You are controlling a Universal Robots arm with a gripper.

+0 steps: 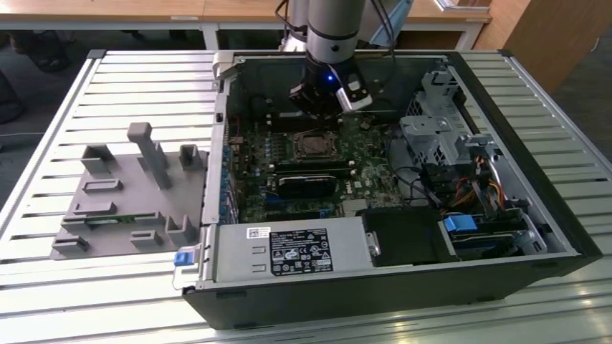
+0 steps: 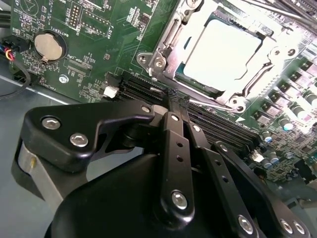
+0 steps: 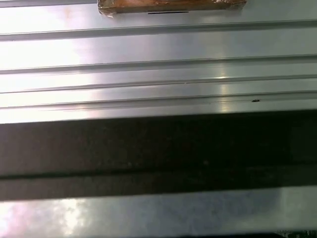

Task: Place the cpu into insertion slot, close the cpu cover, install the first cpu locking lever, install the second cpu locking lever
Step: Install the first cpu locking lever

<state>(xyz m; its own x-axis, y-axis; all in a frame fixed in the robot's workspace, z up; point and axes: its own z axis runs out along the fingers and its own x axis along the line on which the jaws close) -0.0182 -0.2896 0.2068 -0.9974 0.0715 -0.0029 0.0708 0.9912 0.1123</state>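
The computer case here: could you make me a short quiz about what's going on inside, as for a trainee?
1. True or false: the chip already sits in its socket.
2. In the second wrist view, the gripper is: A) shut, B) wide open.
3. What round silver thing sits on the green board?

Key: 1 true. 2 A, fingers together near the metal cover. 3 a coin battery.

One of the two robot arms (image 1: 333, 32) reaches straight down, wrist vertical. Its black gripper (image 1: 316, 107) hangs at the end. In the second wrist view, the gripper's fingers (image 2: 174, 106) are pressed together, holding nothing.
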